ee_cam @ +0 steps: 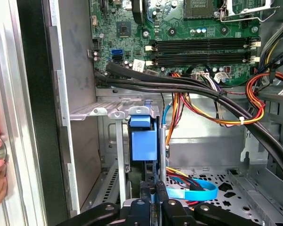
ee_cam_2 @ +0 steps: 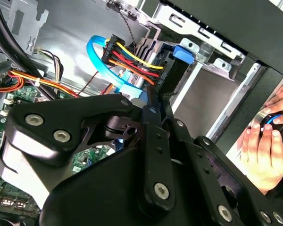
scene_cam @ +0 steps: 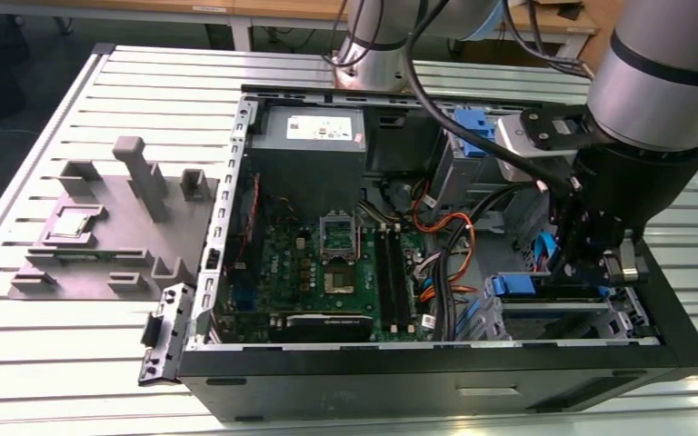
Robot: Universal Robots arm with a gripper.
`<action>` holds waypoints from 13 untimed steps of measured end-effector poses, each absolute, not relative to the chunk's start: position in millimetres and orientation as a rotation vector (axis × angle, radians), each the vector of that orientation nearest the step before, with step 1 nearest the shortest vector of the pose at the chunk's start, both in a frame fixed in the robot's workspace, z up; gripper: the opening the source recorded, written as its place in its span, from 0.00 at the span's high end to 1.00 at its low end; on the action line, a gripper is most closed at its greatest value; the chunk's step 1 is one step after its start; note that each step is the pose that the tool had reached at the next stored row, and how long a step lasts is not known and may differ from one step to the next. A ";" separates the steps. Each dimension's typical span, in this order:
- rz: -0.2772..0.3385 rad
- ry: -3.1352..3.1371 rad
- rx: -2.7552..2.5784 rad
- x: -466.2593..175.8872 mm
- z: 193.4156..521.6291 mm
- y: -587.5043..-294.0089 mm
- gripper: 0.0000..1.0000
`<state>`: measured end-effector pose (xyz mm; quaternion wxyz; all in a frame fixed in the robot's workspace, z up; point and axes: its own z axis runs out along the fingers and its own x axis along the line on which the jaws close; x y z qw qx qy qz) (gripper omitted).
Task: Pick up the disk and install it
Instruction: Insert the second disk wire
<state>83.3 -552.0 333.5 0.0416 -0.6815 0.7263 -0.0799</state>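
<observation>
The disk (ee_cam: pixel 144 141) stands edge-on in a slot of the metal drive cage (ee_cam: pixel 108 110), its blue carrier end facing the camera in the first wrist view. My gripper (ee_cam: pixel 153 194) is shut on the disk's thin edge, one black finger (ee_cam: pixel 166 197) on each side. In the second wrist view the gripper (ee_cam_2: pixel 153 106) closes on the same edge, and the disk's blue tab (ee_cam_2: pixel 183 52) sits just under the cage frame. In the exterior view the gripper (scene_cam: pixel 588 272) reaches down into the case's right front corner, beside the disk's blue rail (scene_cam: pixel 515 285).
Red-yellow-black power wires (ee_cam_2: pixel 127 56) and a blue flat cable (ee_cam: pixel 193 190) run close to the disk. Thick black cables (ee_cam: pixel 179 84) cross above the cage. The motherboard (scene_cam: pixel 337 263) fills the case's middle. A person's hand (ee_cam_2: pixel 266 141) rests outside the case wall. A grey fixture (scene_cam: pixel 106 227) stands at the exterior view's left.
</observation>
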 end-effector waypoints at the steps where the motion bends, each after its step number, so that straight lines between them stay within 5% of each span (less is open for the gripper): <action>1: -0.242 2.222 -2.085 83.3 333.4 -552.2 0.84; 13: -0.213 2.214 -2.073 83.3 332.5 -554.6 0.84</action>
